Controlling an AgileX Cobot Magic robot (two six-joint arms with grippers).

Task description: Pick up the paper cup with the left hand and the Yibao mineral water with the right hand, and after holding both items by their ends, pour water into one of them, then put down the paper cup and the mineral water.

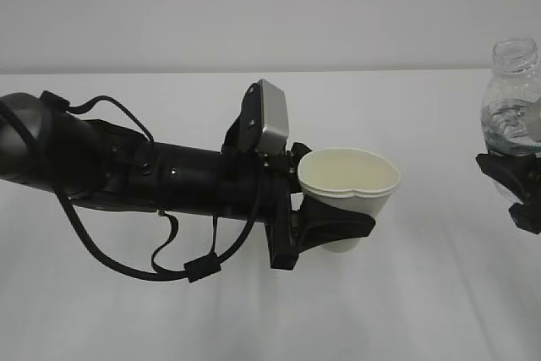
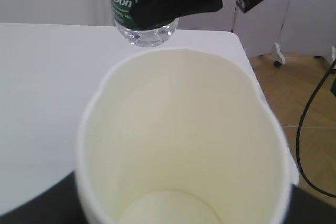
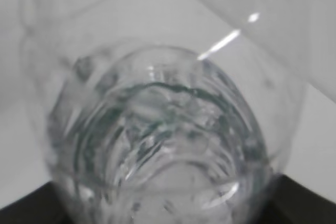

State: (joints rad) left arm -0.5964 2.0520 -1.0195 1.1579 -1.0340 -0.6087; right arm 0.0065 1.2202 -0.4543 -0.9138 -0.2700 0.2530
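Your left gripper (image 1: 338, 230) clamps the paper cup (image 1: 348, 183) upright above the white desk (image 1: 423, 293); your right gripper (image 1: 511, 179) grips the Yibao mineral water (image 1: 511, 99), well apart.

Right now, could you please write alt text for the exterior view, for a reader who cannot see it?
A black robot arm reaches in from the left, its gripper clamped around a white paper cup with a squeezed rim, above a white table. At the right edge, a second gripper holds an uncapped clear water bottle upright.
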